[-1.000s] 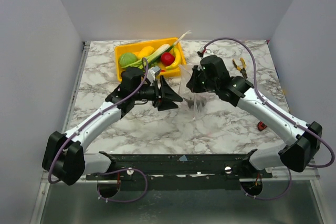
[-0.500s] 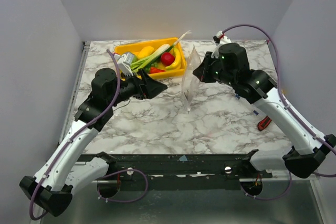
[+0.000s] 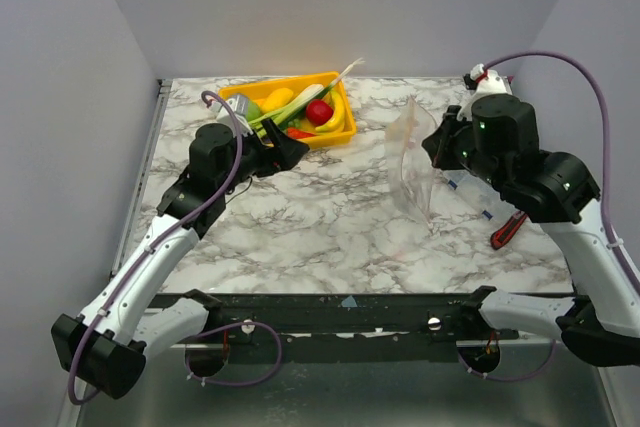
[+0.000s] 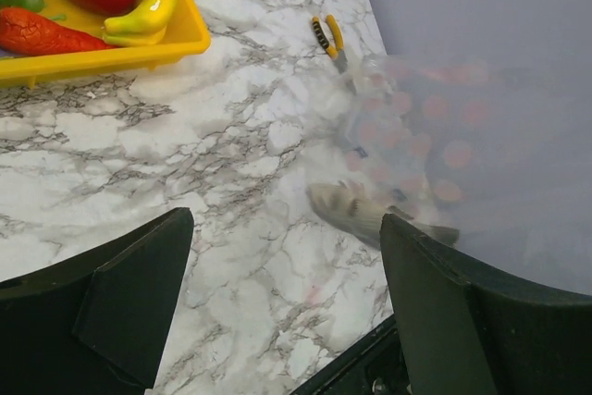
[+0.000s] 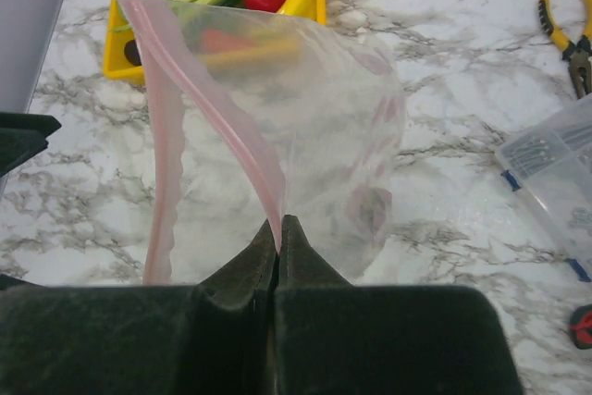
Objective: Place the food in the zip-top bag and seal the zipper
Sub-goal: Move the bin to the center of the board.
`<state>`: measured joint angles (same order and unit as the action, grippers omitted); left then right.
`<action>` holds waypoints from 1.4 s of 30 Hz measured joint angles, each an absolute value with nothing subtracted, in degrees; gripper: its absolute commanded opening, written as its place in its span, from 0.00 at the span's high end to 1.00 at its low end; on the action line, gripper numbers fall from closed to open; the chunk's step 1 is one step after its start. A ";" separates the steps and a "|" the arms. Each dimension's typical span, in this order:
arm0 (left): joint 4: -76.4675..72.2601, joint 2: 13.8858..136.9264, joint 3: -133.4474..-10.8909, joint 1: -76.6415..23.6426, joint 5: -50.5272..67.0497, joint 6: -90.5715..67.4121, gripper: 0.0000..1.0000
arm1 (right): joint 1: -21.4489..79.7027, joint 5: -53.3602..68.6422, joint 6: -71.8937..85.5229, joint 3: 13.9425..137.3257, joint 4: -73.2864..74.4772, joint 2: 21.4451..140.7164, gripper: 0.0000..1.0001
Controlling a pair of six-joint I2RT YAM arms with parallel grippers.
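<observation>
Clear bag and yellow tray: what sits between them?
Nothing: bare marble table between the yellow tray and the zip-top bag, shown in the top view.

light: bright, even | shadows: soft, faint | focus: top view sharp, wrist views' near foreground soft

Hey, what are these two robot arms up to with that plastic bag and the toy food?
The right gripper is pinched shut on the pink zipper edge of the clear zip-top bag, holding it up with its mouth open. The left gripper is open and empty, near the yellow tray where most of the food lies. A grey fish looks to be in the bag already.
</observation>
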<state>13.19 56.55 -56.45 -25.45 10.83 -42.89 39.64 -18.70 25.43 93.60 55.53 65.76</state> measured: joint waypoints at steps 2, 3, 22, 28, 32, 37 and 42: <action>12.93 57.78 -56.45 -25.45 11.16 -43.20 0.17 | 39.64 -19.05 24.95 95.09 58.15 64.93 0.99; 12.88 58.41 -56.45 -25.45 11.35 -43.48 0.17 | 39.64 -19.00 24.75 95.57 59.20 64.86 0.99; 18.85 91.00 -71.79 -19.03 10.22 -47.53 0.35 | 39.64 -5.32 25.39 75.20 38.54 79.11 1.00; 19.75 99.85 -79.66 -19.00 2.39 -43.64 0.34 | 39.62 -5.28 25.41 75.05 36.53 79.07 1.00; 23.24 108.03 -90.32 -18.94 -2.04 -39.40 0.32 | 39.62 -5.30 25.39 74.50 36.14 78.83 1.00; 29.47 115.13 -100.27 -18.76 -3.68 -37.17 0.30 | 39.62 -5.30 25.41 74.39 36.07 78.04 1.00; 33.30 121.36 -107.22 -18.68 -3.64 -36.69 0.29 | 39.62 -5.28 25.41 74.39 36.07 77.89 1.00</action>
